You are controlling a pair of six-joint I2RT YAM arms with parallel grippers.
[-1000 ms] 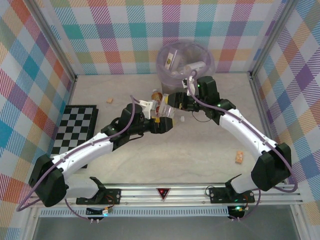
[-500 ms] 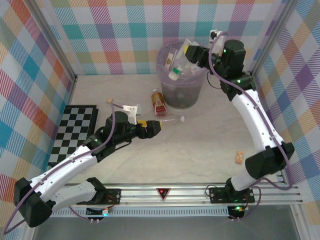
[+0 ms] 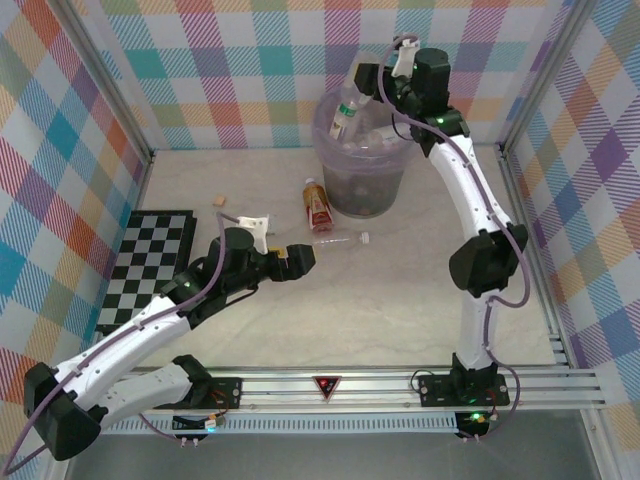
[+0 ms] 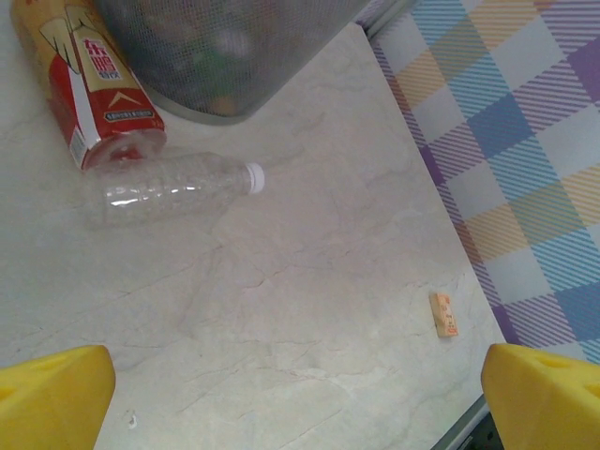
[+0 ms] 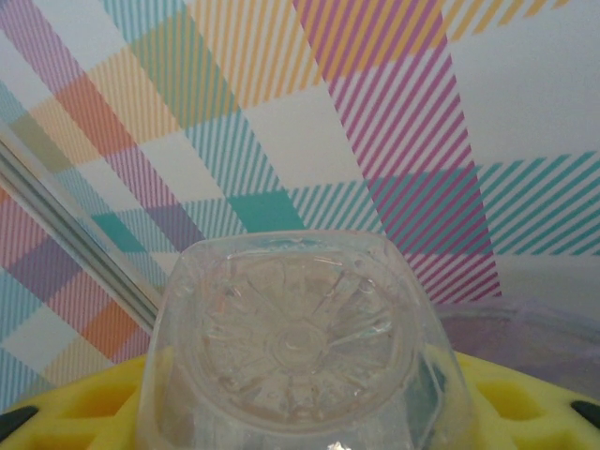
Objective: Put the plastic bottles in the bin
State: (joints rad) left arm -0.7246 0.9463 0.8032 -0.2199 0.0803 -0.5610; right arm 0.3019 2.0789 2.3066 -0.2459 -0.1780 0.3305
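Right tool [image 3: 366, 82]: closed on a clear plastic bottle with a green cap [image 3: 347, 112], gripped near its base. In the top view the bottle hangs tilted above the open mouth of the round translucent grey-lilac plastic bin [image 3: 368, 190], lower end pointing down into it. In the right wrist view the moulded clear base [image 5: 300, 347] faces the camera, seated between the yellow pads [image 5: 525, 398]. Bottles already lie inside the bin; I cannot count them.

Left tool [image 3: 300, 258]: jaws wide apart, holding nothing, well above the pale marble-pattern table [image 3: 400, 300]. In the left wrist view the yellow fingertips [image 4: 52, 398] sit at the two bottom corners with bare table between them.

Still on the table:
- Clear unlabelled plastic bottle with a white cap [image 3: 337, 242] [image 4: 169, 192], lying on its side just beyond the left tool, cap pointing right.
- Brownish bottle with a red label [image 3: 318, 207] [image 4: 94, 89], lying on its side, beside the bin wall and close to the clear bottle.

Others: small tan block [image 3: 218, 201] left of the red-labelled bottle; small orange-tan block [image 4: 443, 313] near the right wall; black-and-white checkerboard [image 3: 150, 265] flat at the table's left.
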